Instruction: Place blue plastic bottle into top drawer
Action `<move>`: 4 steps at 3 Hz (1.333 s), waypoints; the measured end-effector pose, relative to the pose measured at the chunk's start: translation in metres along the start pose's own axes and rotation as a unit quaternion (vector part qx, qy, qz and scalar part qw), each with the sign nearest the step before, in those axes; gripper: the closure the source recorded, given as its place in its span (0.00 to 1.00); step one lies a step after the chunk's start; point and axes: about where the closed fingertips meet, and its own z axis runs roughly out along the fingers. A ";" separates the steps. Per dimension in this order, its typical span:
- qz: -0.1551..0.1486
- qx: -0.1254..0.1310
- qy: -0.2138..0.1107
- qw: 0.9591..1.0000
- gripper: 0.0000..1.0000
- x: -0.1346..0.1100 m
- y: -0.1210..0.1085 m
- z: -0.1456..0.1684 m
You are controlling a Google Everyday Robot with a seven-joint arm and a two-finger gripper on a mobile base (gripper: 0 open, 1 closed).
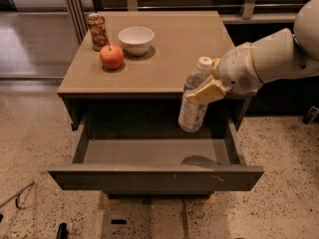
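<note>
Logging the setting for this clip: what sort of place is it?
Probably an indoor office or lab space: speckled polished floor, a tan-topped cabinet with its top drawer pulled open, and the gripper holding the blue plastic bottle over that drawer. A can, apple and bowl sit on top.

The gripper [198, 94] sits over the right end of the open top drawer [154, 176], clamped on the blue plastic bottle [190, 114], but only its near finger [209, 90] shows, the other's behind the bottle. Behind the claw, the arm [279, 59] runs off the right edge. Bottle label's unreadable. Way off left of the claw, the can [97, 31] has print that's just blur. Drawer's back, beyond the claw, is lost in shadow under the cabinet top [179, 49].
</note>
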 end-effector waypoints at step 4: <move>-0.030 -0.012 0.025 0.999 1.00 0.091 0.015 0.078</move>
